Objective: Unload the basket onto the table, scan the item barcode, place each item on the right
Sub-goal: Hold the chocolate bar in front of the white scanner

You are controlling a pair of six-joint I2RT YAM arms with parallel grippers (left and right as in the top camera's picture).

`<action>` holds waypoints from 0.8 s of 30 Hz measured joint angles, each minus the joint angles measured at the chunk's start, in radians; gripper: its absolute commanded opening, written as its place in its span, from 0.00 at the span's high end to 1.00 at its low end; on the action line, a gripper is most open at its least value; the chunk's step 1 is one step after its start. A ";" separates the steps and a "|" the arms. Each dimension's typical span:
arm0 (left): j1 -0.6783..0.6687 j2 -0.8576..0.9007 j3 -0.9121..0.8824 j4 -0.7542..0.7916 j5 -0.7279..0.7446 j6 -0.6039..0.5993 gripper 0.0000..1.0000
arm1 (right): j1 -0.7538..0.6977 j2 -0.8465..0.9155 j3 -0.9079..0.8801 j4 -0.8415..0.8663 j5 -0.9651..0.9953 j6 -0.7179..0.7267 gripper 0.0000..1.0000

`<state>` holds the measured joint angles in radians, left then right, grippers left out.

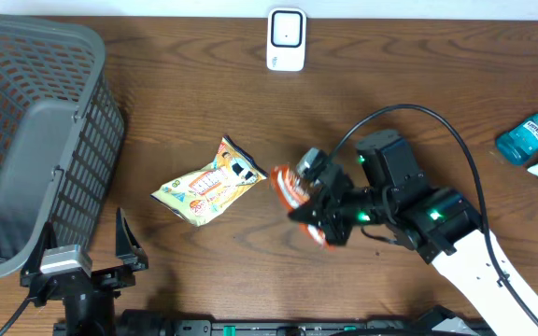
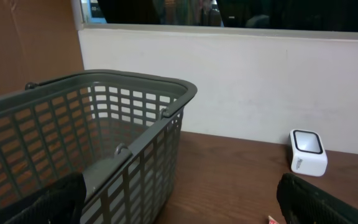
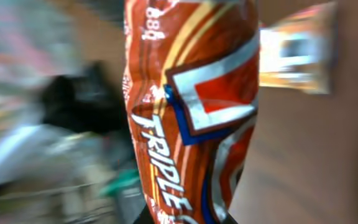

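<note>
Near edge: the left gripper (image 1: 84, 235) is parked at the near left corner. Its jaws are spread wide with nothing between them, just beside the grey plastic lattice basket (image 1: 35, 121). No part in this step is expected of it.

Mid-table: the right gripper (image 1: 318, 217) is clamped on the orange-red foil snack packet (image 1: 292, 187), so the task's thing is already in hand. The packet appears to be lifted off the brown wooden table (image 1: 204, 103). In the right wrist view the packet (image 3: 191, 112) fills the frame, with its long axis running straight out from the fingers. Only a printed face with white lettering is seen and no barcode is visible, so which face carries it cannot be told.

A yellow printed snack bag (image 1: 211, 184) is lying flat just left of the packet, near it but apart.

Far edge: the small white box-shaped scanner with a dark window (image 1: 286, 39) is set at the back of the table. From the held packet it lies almost straight ahead, a shade left and well apart. The right arm is clearly the nearer one.

Judgement: a forward carry toward the scanner is called for, with the packet rolled so that the barcode face is turned to the window. The risks are that the wrong face is presented or that crinkled foil spoils the read.
</note>
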<state>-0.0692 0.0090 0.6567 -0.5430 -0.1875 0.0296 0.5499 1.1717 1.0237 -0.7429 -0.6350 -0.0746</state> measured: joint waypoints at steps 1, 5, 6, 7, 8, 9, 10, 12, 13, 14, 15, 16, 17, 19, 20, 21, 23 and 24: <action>0.000 0.000 0.000 0.000 0.000 0.000 0.02 | 0.000 0.014 0.000 0.023 0.073 -0.009 0.99; 0.000 0.000 0.000 0.000 0.000 0.000 0.02 | 0.000 0.134 0.000 0.170 0.344 -0.032 0.99; 0.000 0.000 0.000 0.000 0.000 0.000 0.02 | 0.000 0.190 -0.003 0.239 0.429 -0.037 0.99; 0.000 0.000 0.000 -0.002 0.001 0.000 0.02 | 0.000 0.226 -0.003 0.282 0.470 -0.040 0.99; 0.000 0.000 0.000 -0.002 0.000 0.000 0.02 | 0.000 0.258 -0.004 0.324 0.505 -0.041 0.99; 0.000 0.000 0.000 -0.001 0.000 0.000 0.02 | 0.000 0.295 -0.004 0.382 0.551 -0.044 0.99; 0.000 0.000 0.000 -0.001 0.000 0.000 0.02 | 0.000 0.343 -0.004 0.452 0.598 -0.052 0.99; 0.000 0.000 0.000 0.000 0.000 0.000 0.02 | -0.004 0.412 -0.003 0.549 0.670 -0.071 0.99; 0.000 0.000 0.000 0.000 0.000 0.000 0.02 | -0.007 0.446 -0.002 0.595 0.700 -0.085 0.99; 0.000 0.000 0.000 -0.001 0.000 0.000 0.02 | -0.020 0.504 0.011 0.637 0.734 -0.108 0.99; 0.000 0.000 0.000 0.000 0.000 0.000 0.02 | -0.027 0.528 0.024 0.649 0.748 -0.116 0.99; 0.000 0.000 0.000 0.000 0.000 0.000 0.02 | -0.042 0.567 0.053 0.646 0.762 -0.132 0.99; 0.000 0.000 -0.001 -0.002 0.000 0.000 0.02 | -0.055 0.605 0.088 0.648 0.771 -0.147 0.99; 0.000 0.000 -0.001 0.000 0.000 0.000 0.02 | -0.085 0.715 0.215 0.635 0.801 -0.184 0.99; 0.000 0.000 -0.001 -0.001 0.000 0.000 0.02 | -0.095 0.749 0.260 0.631 0.809 -0.196 0.99; 0.000 0.000 -0.001 0.000 0.000 0.000 0.02 | -0.103 0.783 0.306 0.615 0.814 -0.209 0.99; 0.000 0.000 -0.001 -0.001 0.000 0.000 0.02 | -0.120 0.863 0.427 0.582 0.826 -0.247 0.99; 0.000 0.000 -0.001 -0.001 0.000 0.000 0.02 | -0.124 0.896 0.478 0.575 0.830 -0.260 0.99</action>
<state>-0.0692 0.0093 0.6559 -0.5442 -0.1871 0.0296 0.4255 2.0678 1.5013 -0.1677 0.1947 -0.3344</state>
